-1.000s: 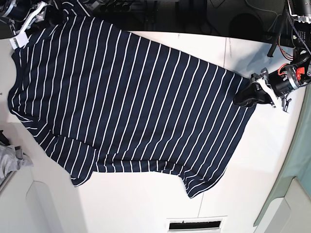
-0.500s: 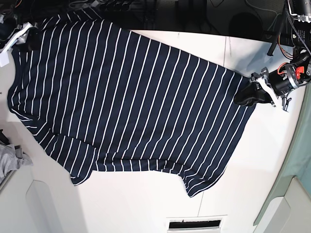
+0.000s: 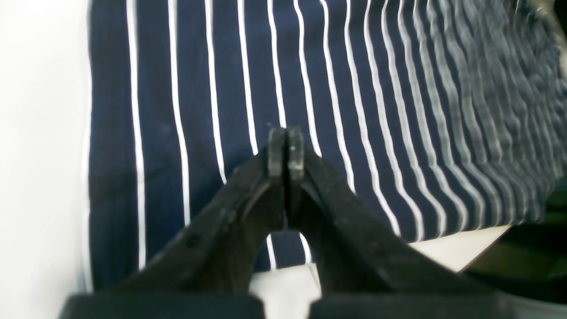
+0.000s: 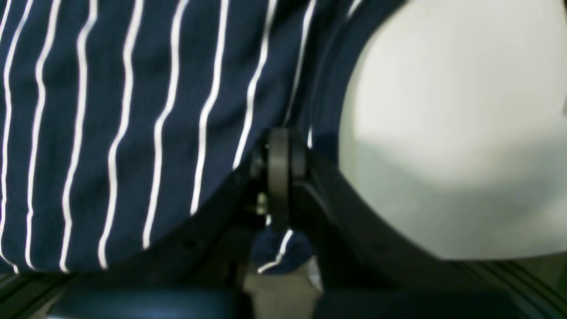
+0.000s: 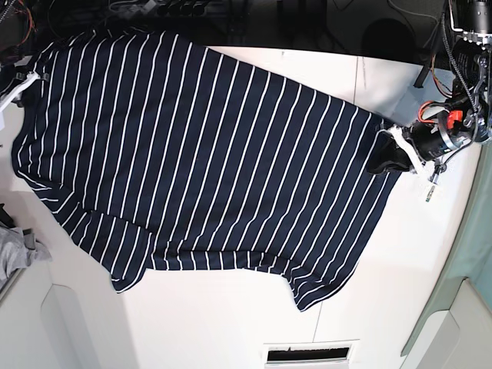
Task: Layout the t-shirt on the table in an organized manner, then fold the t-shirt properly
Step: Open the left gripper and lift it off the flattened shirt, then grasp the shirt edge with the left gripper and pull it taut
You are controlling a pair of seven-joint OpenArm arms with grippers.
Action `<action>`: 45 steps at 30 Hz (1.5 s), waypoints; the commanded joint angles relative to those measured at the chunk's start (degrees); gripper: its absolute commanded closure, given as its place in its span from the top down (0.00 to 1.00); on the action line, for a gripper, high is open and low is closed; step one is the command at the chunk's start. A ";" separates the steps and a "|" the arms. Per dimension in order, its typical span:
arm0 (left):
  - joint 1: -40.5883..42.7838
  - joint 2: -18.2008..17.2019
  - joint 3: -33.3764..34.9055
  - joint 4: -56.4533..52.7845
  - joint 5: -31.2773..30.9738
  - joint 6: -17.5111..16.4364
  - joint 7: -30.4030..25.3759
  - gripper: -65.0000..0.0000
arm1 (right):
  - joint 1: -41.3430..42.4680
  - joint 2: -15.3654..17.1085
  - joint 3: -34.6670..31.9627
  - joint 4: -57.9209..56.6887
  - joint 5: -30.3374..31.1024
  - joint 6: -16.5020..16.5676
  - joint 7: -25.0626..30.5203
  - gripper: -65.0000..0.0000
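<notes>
Navy striped t-shirt [image 5: 207,161], a large dark blue fabric garment with thin white stripes and short sleeves, lies spread across the big flat white bench [image 5: 231,323], reaching from the left side of the base view almost to the right side, with its upper edge hanging past the bench's far border near the dark background. One sleeve points toward the lower middle of that view. At the right end of the cloth, the left claw [image 5: 393,151] sits over the shirt's edge; in the left wrist view its black fingers [image 3: 283,150] are pressed together with no cloth visibly between the tips, the striped fabric lying under them. At the upper left corner, the right claw [image 5: 23,77] meets the shirt's edge; the right wrist view shows this claw [image 4: 279,155] also closed, tips together at the hem beside bare white bench. A small plain grey cloth [image 5: 15,254] lies at the left border, apart from the shirt
</notes>
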 commanded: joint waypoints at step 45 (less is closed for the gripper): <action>-5.55 -0.04 5.97 -19.43 -15.23 -3.62 7.91 0.00 | 43.06 -1.99 -18.86 -38.14 -1.84 -4.31 8.37 0.00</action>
